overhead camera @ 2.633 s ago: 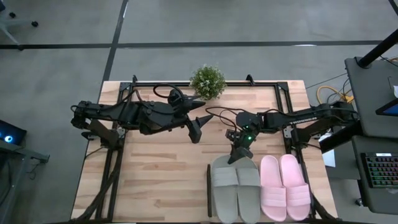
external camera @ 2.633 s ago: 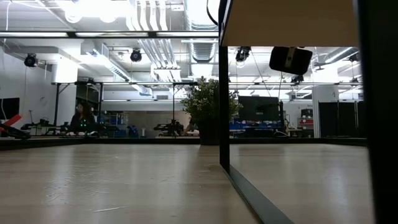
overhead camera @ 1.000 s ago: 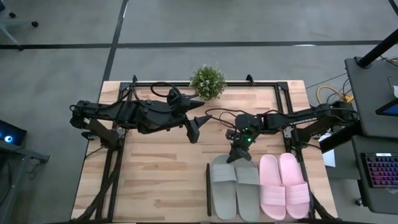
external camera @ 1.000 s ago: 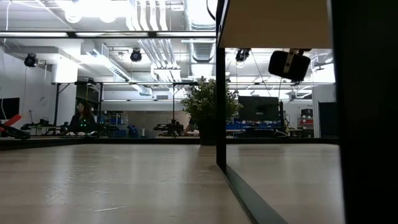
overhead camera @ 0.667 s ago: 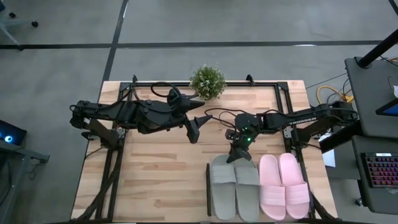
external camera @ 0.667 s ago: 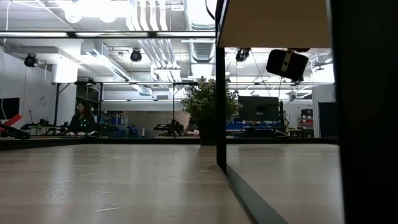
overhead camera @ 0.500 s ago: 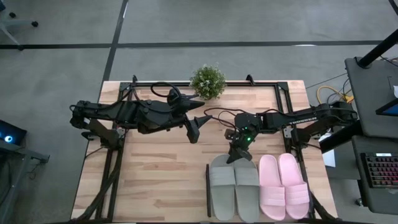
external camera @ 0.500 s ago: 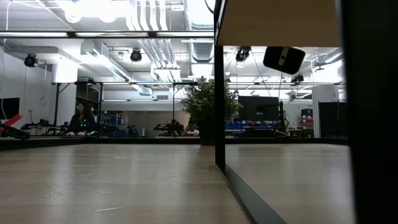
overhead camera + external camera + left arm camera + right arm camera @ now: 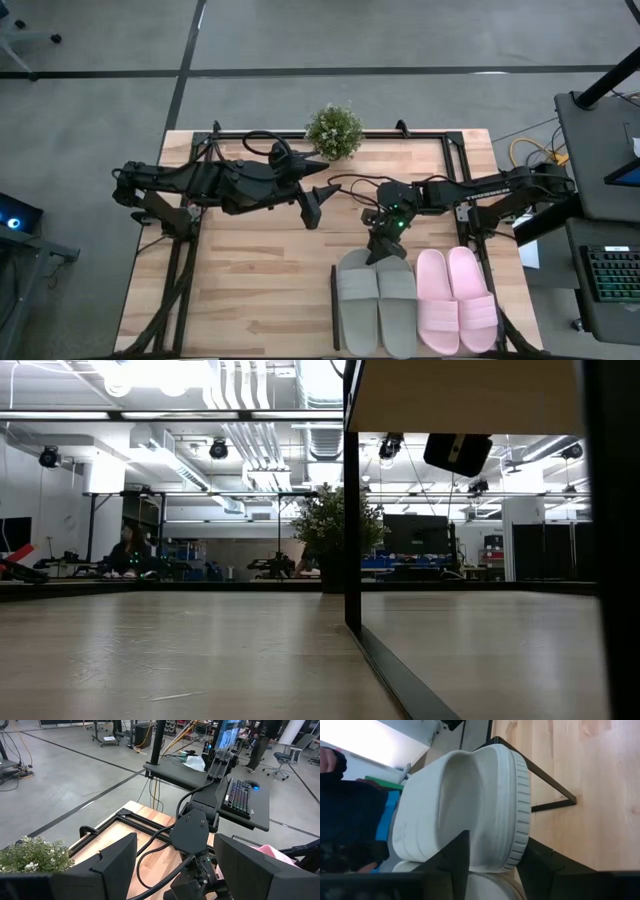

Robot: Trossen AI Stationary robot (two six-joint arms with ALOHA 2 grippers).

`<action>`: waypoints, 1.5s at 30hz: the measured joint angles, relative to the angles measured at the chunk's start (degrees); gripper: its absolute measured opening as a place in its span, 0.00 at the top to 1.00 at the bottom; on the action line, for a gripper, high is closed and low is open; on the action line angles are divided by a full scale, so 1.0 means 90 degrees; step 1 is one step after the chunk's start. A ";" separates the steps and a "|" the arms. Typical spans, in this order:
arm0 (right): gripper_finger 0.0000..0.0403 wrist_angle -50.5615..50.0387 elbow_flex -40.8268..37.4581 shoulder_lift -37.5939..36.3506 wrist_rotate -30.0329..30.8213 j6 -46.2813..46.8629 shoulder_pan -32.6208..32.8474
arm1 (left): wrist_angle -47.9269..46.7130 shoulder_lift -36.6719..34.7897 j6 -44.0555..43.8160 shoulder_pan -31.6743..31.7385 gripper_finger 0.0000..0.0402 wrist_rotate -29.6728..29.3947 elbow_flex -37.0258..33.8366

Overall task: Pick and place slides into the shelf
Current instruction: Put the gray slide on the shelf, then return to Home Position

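Two dark fingers of the right end effector (image 9: 384, 247) straddle the heel of a grey slide (image 9: 470, 810), slackened rather than pinching; whether they touch it, I cannot tell. That slide lies beside its mate (image 9: 358, 310) on the shelf (image 9: 345, 343), with the pink pair (image 9: 457, 300) just beside them, farther from the plant (image 9: 333, 131). Placing looks finished, so this is the release step. Next, the right arm needs to lift clear without dragging the heel. Near the plant, the left end effector (image 9: 314, 210) hangs spread wide, holding nothing, over the worktop (image 9: 250, 280).

Plank table (image 9: 250, 290), potted plant (image 9: 334, 131), apparently shelf-borne grey-green slides (image 9: 377, 300), pink slides (image 9: 457, 298)
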 joint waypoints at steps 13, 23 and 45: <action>0.48 0.0003 0.0038 -0.0012 -0.0006 -0.0002 -0.0203 | 0.0000 0.0000 0.0002 0.0000 0.38 0.0221 0.0000; 0.39 -0.0013 0.0044 -0.0012 -0.0143 -0.0006 -0.0669 | -0.0010 0.0000 0.0002 0.0000 0.38 0.0479 0.0000; 0.44 -0.0003 0.0387 -0.1090 -0.0113 0.0099 -0.1586 | -0.1661 -0.0523 0.0227 0.0022 0.38 0.0497 -0.0130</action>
